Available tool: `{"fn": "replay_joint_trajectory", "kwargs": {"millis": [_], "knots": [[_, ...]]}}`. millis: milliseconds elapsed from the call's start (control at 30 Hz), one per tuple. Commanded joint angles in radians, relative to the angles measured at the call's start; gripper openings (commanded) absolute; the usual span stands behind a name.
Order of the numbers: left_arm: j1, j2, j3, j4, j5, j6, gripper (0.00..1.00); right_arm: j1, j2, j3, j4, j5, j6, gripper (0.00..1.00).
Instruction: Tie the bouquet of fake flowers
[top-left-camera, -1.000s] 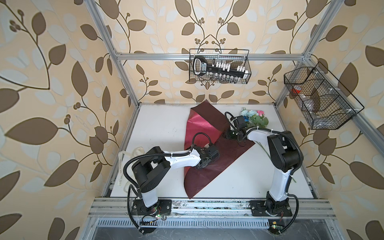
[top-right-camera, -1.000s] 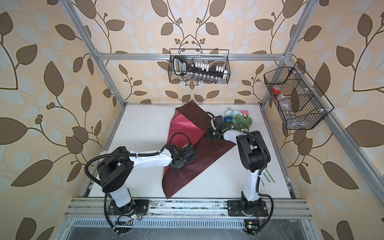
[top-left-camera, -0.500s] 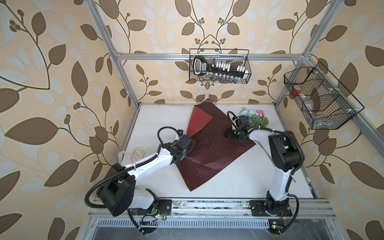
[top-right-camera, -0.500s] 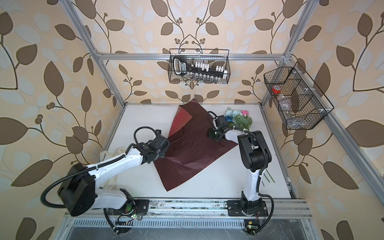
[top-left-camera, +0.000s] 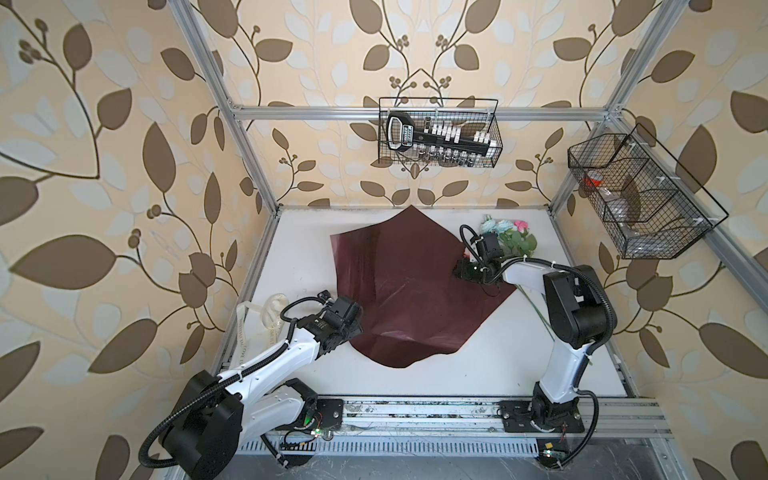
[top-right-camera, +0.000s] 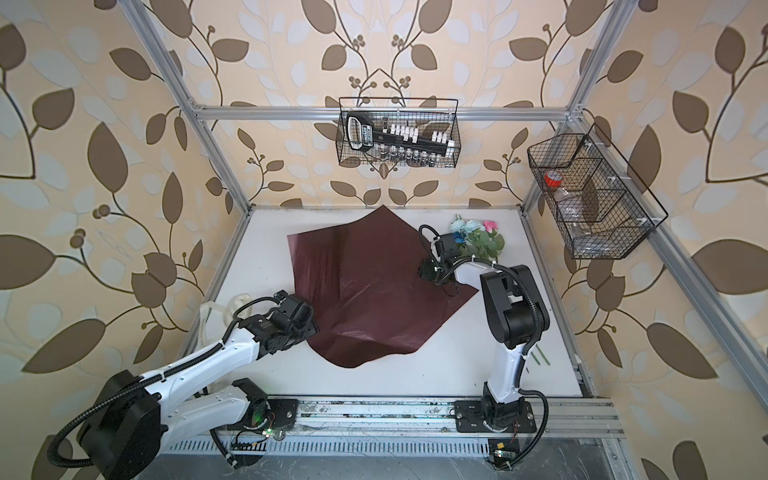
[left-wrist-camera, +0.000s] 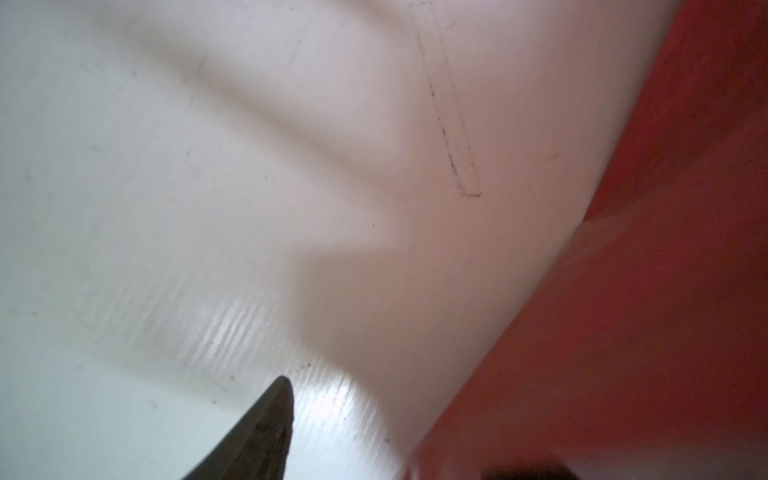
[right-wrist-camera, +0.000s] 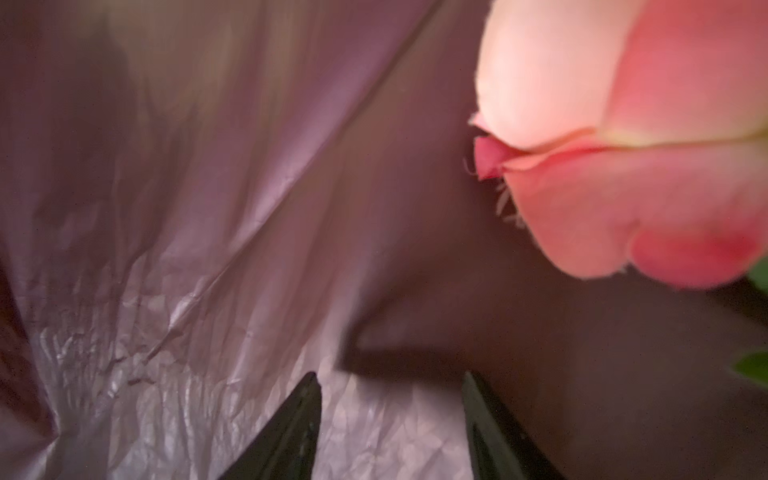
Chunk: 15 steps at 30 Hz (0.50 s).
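Dark red sheet (top-left-camera: 407, 291) lies spread on the white table (top-left-camera: 478, 365); my left gripper (top-left-camera: 355, 327) sits at its near-left edge, fingers apart, nothing pinched. My right gripper (right-wrist-camera: 392, 415) hangs over the sheet's right side, also released and empty, with the bouquet of fake flowers (top-left-camera: 513, 239) just beyond at the table's far right, stems running under my right arm.

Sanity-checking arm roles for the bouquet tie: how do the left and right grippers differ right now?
Place: the left gripper sits at the red sheet's near-left edge; the right gripper hangs over its far-right part, beside the bouquet.
Below: the left has mostly bare white table under it; the right has crinkled sheet, with a pink bloom close by.
Shared: both open, both low to the table.
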Motion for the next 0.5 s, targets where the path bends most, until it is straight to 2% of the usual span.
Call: {"fn": "replay_joint_trajectory", "kwargs": {"millis": [0,67,333,467], "knots": [[0.012,-0.104,0.036,-0.122,-0.107,-0.031,0.87,-0.005,0.007,-0.048,-0.124,0.011,0.006,0.57],[0.014,-0.152,0.058,-0.174,-0.16,-0.012,0.99,-0.003,-0.002,-0.048,-0.124,-0.003,0.003,0.57],[0.013,-0.23,0.217,-0.378,-0.307,0.065,0.99,-0.002,-0.081,-0.047,-0.137,-0.074,-0.009,0.6],[0.013,-0.221,0.314,-0.373,-0.312,0.188,0.99,-0.003,-0.161,-0.035,-0.172,-0.055,-0.018,0.61]]}}
